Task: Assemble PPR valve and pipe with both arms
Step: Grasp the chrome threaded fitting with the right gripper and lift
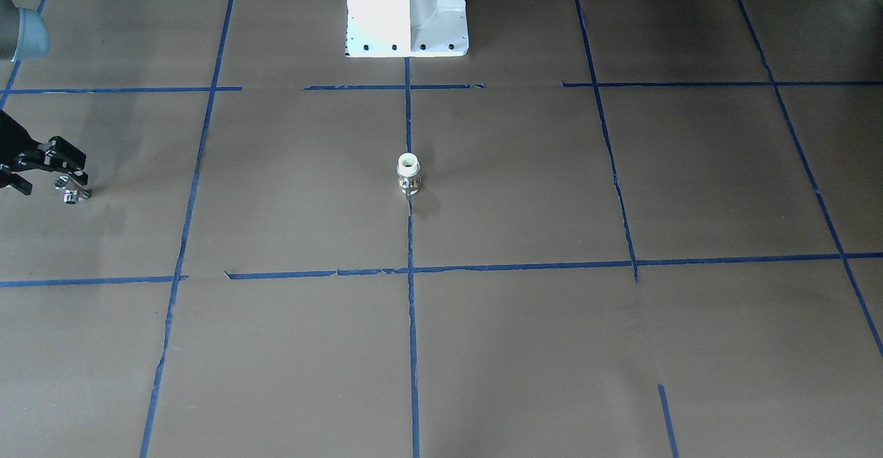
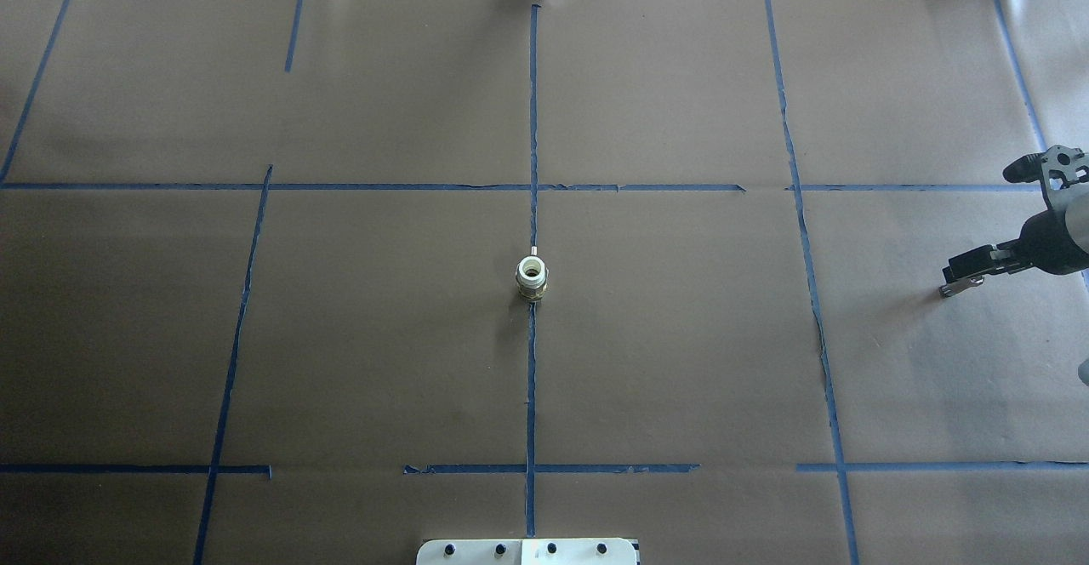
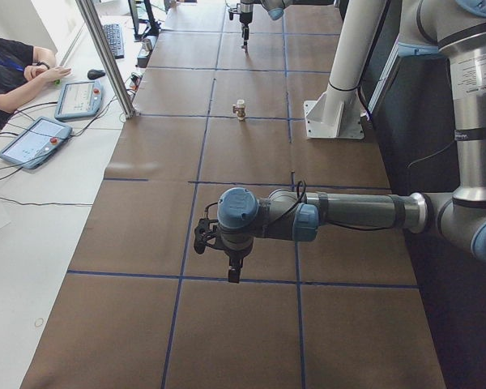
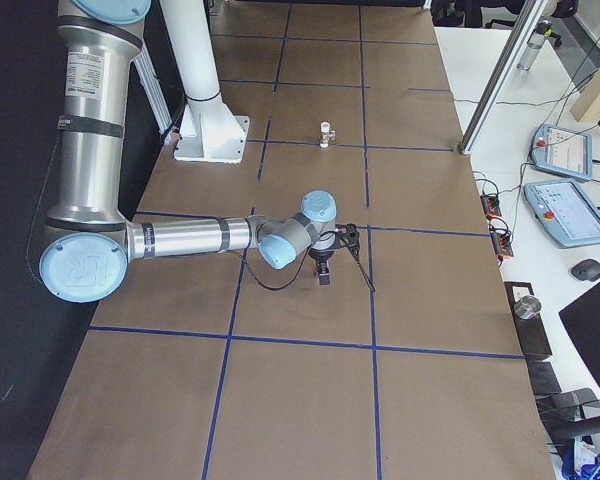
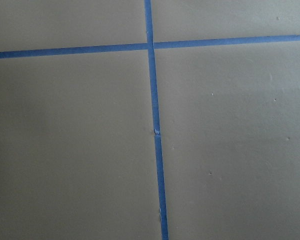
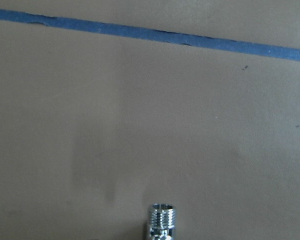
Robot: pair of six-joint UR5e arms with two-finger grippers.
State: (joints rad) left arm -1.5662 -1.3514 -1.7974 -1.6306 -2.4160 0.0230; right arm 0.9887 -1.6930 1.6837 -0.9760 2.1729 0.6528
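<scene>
A white PPR pipe fitting point(image 1: 409, 172) with a metal lower part stands upright at the table's centre on a blue tape line; it also shows in the overhead view point(image 2: 532, 276). My right gripper point(image 1: 61, 172) is at the table's right side, far from the fitting. It is open above a chrome valve point(image 1: 73, 190) on the paper. The valve's threaded end shows in the right wrist view point(image 6: 162, 219). My left gripper point(image 3: 229, 263) hangs over the table's left end, pointing down. It shows only in the exterior left view, so I cannot tell whether it is open or shut.
Brown paper with a blue tape grid point(image 2: 532, 378) covers the table. The white pedestal base point(image 1: 407, 23) stands at the robot's edge. Beyond the far edge are an aluminium post point(image 3: 105, 57), tablets point(image 3: 32, 139) and a seated operator point(image 3: 12, 69).
</scene>
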